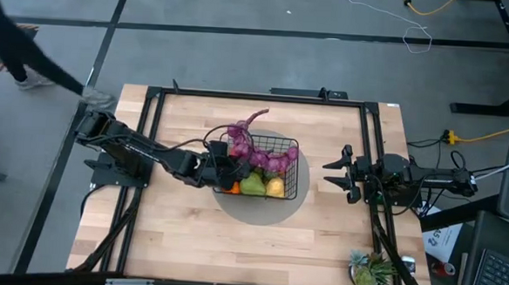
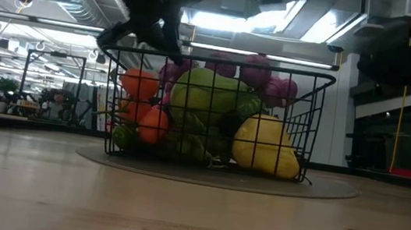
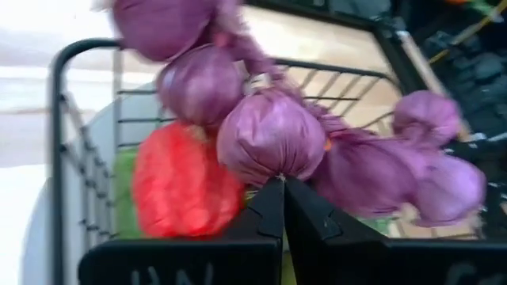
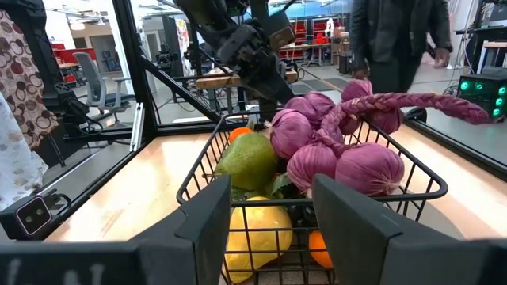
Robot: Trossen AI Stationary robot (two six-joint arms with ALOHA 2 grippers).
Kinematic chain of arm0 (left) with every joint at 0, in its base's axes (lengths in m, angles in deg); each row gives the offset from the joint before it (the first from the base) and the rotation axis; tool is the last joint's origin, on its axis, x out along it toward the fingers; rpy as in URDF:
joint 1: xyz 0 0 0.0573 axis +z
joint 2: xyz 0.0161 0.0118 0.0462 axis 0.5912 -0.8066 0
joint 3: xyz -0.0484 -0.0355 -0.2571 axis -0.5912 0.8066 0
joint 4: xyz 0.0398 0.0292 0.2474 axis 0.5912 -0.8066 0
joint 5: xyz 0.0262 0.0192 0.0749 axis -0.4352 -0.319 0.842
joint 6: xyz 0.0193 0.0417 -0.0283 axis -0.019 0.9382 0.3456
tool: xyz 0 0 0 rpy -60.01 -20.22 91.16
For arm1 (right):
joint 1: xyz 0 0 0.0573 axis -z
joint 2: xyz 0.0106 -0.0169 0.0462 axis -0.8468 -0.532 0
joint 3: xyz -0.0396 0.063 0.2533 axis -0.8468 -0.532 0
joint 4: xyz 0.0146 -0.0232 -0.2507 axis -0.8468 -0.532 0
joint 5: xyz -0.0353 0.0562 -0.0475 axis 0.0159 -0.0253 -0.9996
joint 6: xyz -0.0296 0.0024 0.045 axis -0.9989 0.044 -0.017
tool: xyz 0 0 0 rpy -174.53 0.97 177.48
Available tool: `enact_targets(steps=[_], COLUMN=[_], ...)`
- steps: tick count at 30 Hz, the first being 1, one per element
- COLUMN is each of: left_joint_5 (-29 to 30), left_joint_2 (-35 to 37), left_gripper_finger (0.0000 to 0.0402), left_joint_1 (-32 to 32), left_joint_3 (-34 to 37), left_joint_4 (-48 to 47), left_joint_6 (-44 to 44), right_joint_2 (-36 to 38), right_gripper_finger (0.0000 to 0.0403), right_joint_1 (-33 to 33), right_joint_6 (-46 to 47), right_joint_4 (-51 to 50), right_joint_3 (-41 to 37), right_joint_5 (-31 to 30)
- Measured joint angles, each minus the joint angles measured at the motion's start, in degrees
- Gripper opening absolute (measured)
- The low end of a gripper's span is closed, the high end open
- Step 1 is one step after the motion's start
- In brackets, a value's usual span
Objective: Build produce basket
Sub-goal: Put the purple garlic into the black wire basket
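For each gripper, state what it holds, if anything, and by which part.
Left gripper is shut at a bulb of the purple string; an actual pinch cannot be told. Right gripper holds nothing.

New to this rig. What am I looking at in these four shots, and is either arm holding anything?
Two robot arms work at a wooden table. One shot looks straight down, one sits at table height, and one comes from each wrist.

A black wire basket stands on a round grey mat. It holds toy produce: a green pear, a yellow pear-shaped fruit, a red pepper and a purple string of bulbs draped on top. A potted plant stands at the table's near right corner.

The left gripper is shut at the purple string; whether it pinches it, I can't tell. The right gripper is open, empty, just outside the basket.
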Motion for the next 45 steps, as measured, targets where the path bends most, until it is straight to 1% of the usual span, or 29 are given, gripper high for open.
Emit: enact_targets(steps=[5,9,15,21,33,41,45], left_joint_5=[0.8,-0.3,-1.1,-0.9,-1.1,4.7,5.2], left_joint_2=[0.0,0.0,0.0,0.0,0.0,0.0,0.0], left_gripper_finger=[0.0,0.0,0.0,0.0,0.0,0.0,0.0], left_joint_1=[-0.5,-0.7,-2.7,-5.5,-11.5,-14.0,-14.0], left_joint_3=[0.0,0.0,0.0,0.0,0.0,0.0,0.0], left_joint_4=[7.9,13.6,19.3,20.8,20.7,20.7,20.4], left_joint_6=[9.5,16.0,21.5,21.3,18.3,18.2,18.2], right_joint_2=[0.0,0.0,0.0,0.0,0.0,0.0,0.0], right_gripper_finger=[0.0181,0.0181,0.0181,0.0181,0.0181,0.0181,0.0181], right_joint_1=[0.0,0.0,0.0,0.0,0.0,0.0,0.0], right_joint_6=[0.0,0.0,0.0,0.0,0.0,0.0,0.0], right_joint_4=[0.0,0.0,0.0,0.0,0.0,0.0,0.0], right_joint_3=[0.0,0.0,0.0,0.0,0.0,0.0,0.0], right_joint_5=[0.0,0.0,0.0,0.0,0.0,0.0,0.0])
